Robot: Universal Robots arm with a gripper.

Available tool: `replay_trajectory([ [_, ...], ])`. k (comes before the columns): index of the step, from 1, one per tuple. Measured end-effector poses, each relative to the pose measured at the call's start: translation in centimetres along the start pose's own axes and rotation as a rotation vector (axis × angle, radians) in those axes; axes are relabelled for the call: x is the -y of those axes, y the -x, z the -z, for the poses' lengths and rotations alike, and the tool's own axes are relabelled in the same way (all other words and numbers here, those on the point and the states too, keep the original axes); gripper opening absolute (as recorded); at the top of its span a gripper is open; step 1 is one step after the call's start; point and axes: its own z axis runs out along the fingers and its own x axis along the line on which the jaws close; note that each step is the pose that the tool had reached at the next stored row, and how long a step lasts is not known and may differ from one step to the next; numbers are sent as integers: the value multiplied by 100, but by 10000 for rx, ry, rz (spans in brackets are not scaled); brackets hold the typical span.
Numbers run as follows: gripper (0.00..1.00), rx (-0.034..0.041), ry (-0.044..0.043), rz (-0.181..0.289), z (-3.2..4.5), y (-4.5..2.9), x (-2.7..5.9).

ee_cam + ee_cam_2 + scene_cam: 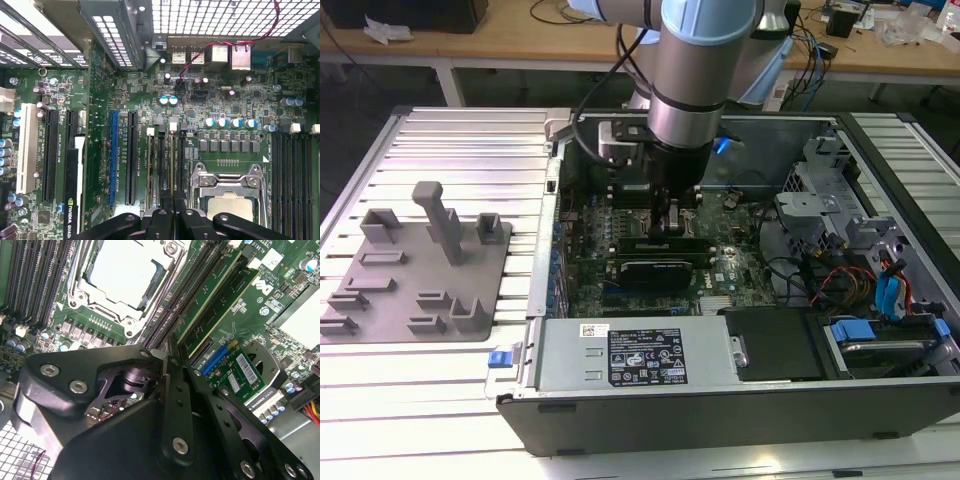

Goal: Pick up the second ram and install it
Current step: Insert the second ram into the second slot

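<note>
In the exterior view my gripper reaches down into the open computer case, onto the memory slots beside the processor socket. The second ram, a slim green stick, stands on edge in a slot next to the socket. Its upper edge runs straight into the narrow gap of my gripper, whose black fingers are pressed together on it. In the first wrist view the ram's thin pale edge leads into my gripper, with the socket alongside. The part of the stick under the fingers is hidden.
A similar pale edge sits two slots over. Empty black memory slots flank the socket's other side. A black card, the power supply and a drive cage with cables crowd the case. A grey fixture tray lies outside.
</note>
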Motion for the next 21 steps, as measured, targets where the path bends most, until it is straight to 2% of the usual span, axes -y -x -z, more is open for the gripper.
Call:
replay_trajectory([
  [2, 9, -2, -43, 26, -10, 1, -10],
  [10, 9, 8, -41, -123, -10, 1, -10],
  [15, 9, 67, -43, -172, -12, 0, -10],
  [21, 9, 83, -70, -175, -33, 1, -16],
])
